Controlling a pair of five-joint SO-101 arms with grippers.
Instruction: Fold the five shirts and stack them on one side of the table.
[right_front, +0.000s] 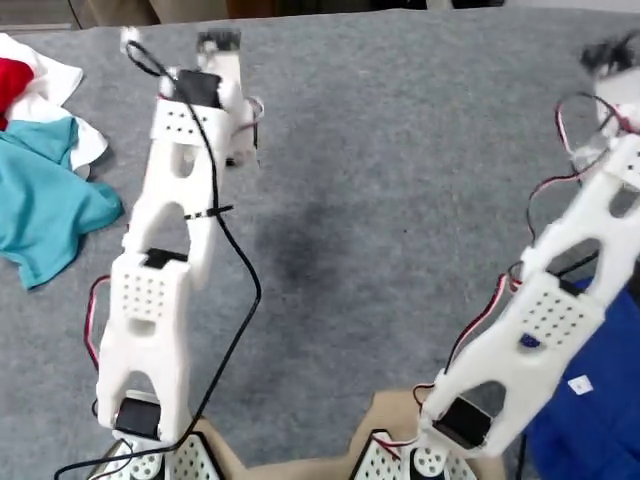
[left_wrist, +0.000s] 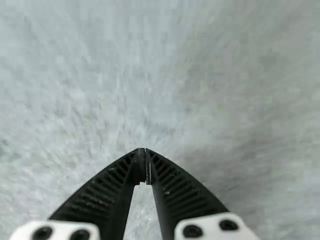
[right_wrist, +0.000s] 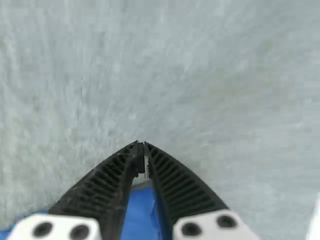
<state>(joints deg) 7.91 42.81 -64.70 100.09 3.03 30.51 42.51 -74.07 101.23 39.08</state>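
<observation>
The clothes sit out at the edges of the grey felt tabletop. At 9 to 10 o'clock in the high view there's a loose heap. A teal shirt is crumpled closest to the left arm. A white shirt is bunched behind it, and a red shirt pokes out right at the frame edge, cut off. Down at 4 to 5 o'clock a blue shirt lies partly under the right arm and runs out of frame, with a small white tag on it. I can't tell if that one's folded.

So that's four shirts I can count, one of each colour, and two arms.

A black cable trails down along the left arm and across the felt. At 6 o'clock a brown sheet sits between the two arm bases, mostly covered by them.

The left gripper is up around 11 o'clock over plain felt. Its fingers are pressed together at the tips, not on any cloth. The right gripper is out at 2 o'clock, tips together as well. In its wrist view a bit of blue cloth shows through the gap near the base of the fingers, lying behind them and not pinched. Both gripper ends are just a blurry smear in the high view.
</observation>
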